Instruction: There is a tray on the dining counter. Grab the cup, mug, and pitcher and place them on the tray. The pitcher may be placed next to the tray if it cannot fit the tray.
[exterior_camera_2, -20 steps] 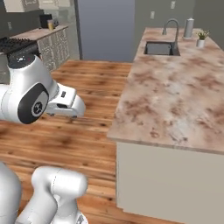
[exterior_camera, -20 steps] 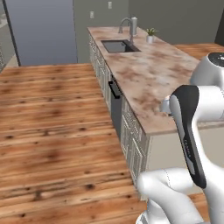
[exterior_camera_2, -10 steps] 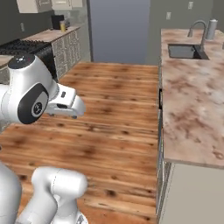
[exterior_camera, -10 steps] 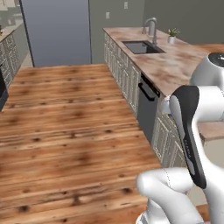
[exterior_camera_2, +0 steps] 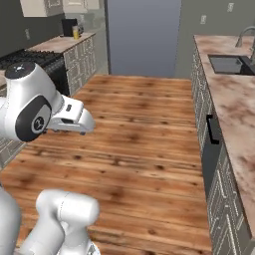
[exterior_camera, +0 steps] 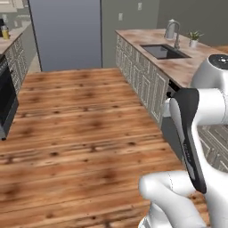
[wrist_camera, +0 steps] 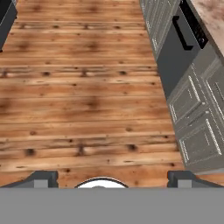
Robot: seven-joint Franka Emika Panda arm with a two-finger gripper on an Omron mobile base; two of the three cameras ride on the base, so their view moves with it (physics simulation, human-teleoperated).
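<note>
Hand view, tool (wrist_camera: 112, 178) open and empty over wooden floor (wrist_camera: 83, 87), no legible writing

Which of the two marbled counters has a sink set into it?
The long counter on the right, running beside the wooden floor: it holds a dark sink with a curved tap and a small potted plant. The far left counter carries a black machine instead.
</note>
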